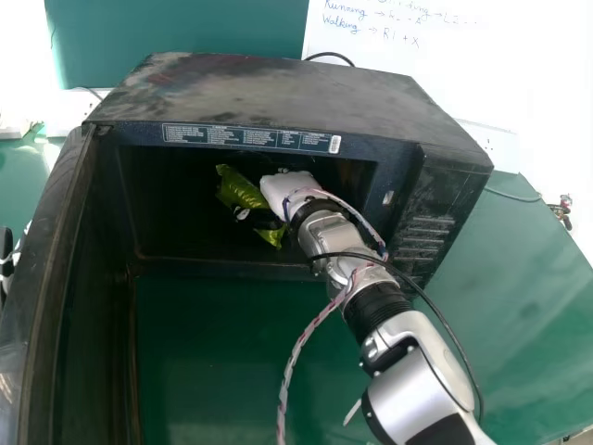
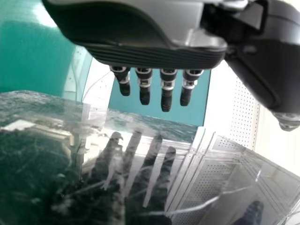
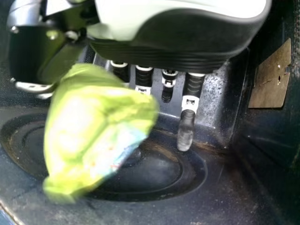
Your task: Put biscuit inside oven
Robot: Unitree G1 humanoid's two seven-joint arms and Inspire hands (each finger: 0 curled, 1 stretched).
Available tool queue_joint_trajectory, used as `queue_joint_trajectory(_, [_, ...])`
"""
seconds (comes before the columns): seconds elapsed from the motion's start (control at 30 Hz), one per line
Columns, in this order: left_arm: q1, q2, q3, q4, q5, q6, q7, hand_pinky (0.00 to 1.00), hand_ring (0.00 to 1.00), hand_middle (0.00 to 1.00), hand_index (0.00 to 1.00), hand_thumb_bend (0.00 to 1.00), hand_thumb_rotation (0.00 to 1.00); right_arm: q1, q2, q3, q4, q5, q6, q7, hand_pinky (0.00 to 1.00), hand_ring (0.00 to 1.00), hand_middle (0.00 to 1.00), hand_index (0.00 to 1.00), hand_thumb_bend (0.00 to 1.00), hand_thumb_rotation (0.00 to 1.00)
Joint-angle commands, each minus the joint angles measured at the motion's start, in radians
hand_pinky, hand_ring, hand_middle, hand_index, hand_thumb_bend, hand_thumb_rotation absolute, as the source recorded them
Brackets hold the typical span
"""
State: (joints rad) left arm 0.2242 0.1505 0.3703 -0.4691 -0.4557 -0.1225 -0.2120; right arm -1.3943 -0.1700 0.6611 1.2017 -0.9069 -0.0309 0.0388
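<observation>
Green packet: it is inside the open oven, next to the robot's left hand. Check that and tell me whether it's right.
Not quite: it is the right hand, as the head view shows. The green packet is indeed inside the open oven.

From where I operate, the oven (image 1: 259,85) sits on the tabletop (image 1: 519,278), its door (image 1: 44,278) at the left. The biscuit packet (image 1: 239,189) is inside; a whiteboard (image 1: 463,69) stands behind.
</observation>
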Motion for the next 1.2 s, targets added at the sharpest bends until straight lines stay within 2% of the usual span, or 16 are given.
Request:
queue_joint_trajectory(0.0, [0.007, 0.000, 0.001, -0.004, -0.012, 0.004, -0.001, 1.00, 1.00, 0.96, 1.00, 1.00, 0.96, -0.025, 0.001, -0.004, -0.005, 0.013, 0.001, -0.008, 0.35, 0.47, 0.57, 0.60, 0.87, 0.25])
queue_joint_trajectory(0.43, [0.002, -0.004, -0.007, -0.006, -0.003, 0.007, 0.010, 1.00, 1.00, 0.96, 1.00, 1.00, 0.97, -0.034, -0.009, 0.008, -0.007, 0.012, -0.015, 0.002, 0.36, 0.48, 0.56, 0.58, 0.88, 0.29])
queue_joint_trajectory(0.73, [-0.001, -0.006, -0.009, -0.004, -0.002, 0.007, 0.011, 1.00, 1.00, 0.96, 1.00, 1.00, 0.97, -0.028, -0.025, 0.006, -0.040, 0.016, -0.011, -0.004, 0.33, 0.45, 0.54, 0.60, 0.89, 0.33])
queue_joint_trajectory(0.93, [-0.006, -0.004, -0.009, -0.001, -0.002, 0.009, 0.011, 1.00, 1.00, 0.96, 1.00, 1.00, 0.98, 0.011, -0.052, -0.038, -0.122, 0.059, -0.002, -0.004, 0.36, 0.48, 0.56, 0.62, 0.89, 0.29])
queue_joint_trajectory(1.17, [-0.010, -0.005, -0.007, 0.003, -0.007, 0.012, 0.011, 1.00, 1.00, 0.96, 1.00, 1.00, 0.97, 0.105, -0.111, -0.070, -0.303, 0.075, -0.005, 0.005, 0.28, 0.37, 0.48, 0.58, 0.85, 0.27])
